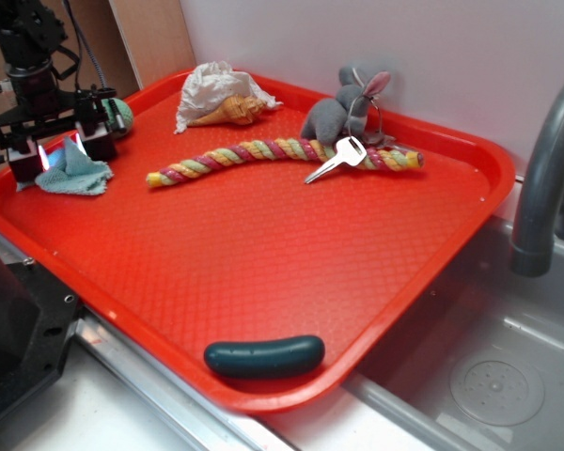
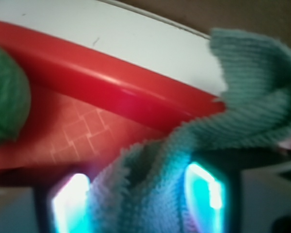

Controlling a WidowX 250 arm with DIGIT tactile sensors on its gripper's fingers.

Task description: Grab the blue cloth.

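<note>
The gripper stands over the blue cloth at the red tray's far left corner, beside the green ball. Its fingers pinch a raised fold, so the grasp looks made; lifting remains.

I see the blue cloth at the tray's far left corner — a small, pale aqua terry rag with frayed edges. It sits bunched and crumpled, one fold raised — the rest spread flat.
</note>
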